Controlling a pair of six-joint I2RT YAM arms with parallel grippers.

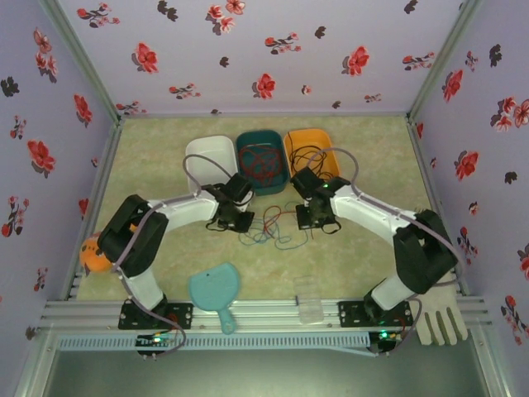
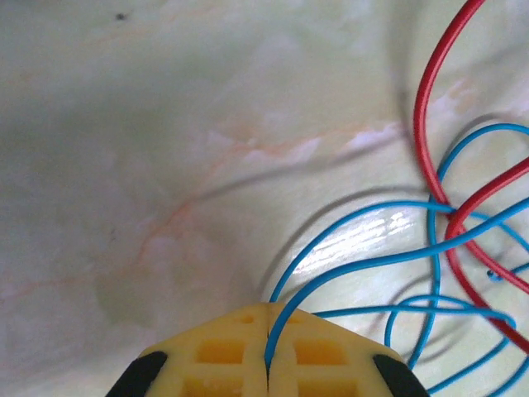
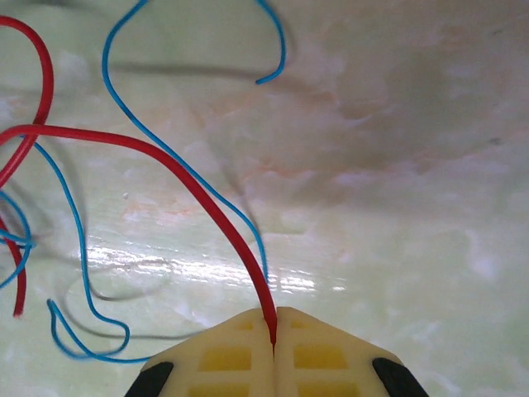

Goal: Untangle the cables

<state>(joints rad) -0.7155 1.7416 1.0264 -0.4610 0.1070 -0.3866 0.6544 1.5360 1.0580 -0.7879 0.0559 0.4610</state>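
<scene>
The left gripper (image 2: 268,329) had its jaws clenched on a blue cable (image 2: 364,263), which ran up out of the seam between them and curved off to the right. The right gripper (image 3: 274,327) had its jaws clenched on a red cable (image 3: 169,161), which arched up and away to the left. Between the two grippers, on the counter (image 1: 165,157), the cables (image 1: 269,225) lay in a loose tangle. In the left wrist view the blue strand crossed the red one at more than one spot.

The step in hand looked like pulling the two colours apart. Done well, that would mean drawing the grippers away from each other slowly and low over the counter, with an eye on the crossings. If a loop tightened rather than slid, the pull should ease and one strand be lifted over the other. Wire this thin could slip out of clenched jaws, so steady, gentle tension seemed wiser than a jerk.
</scene>
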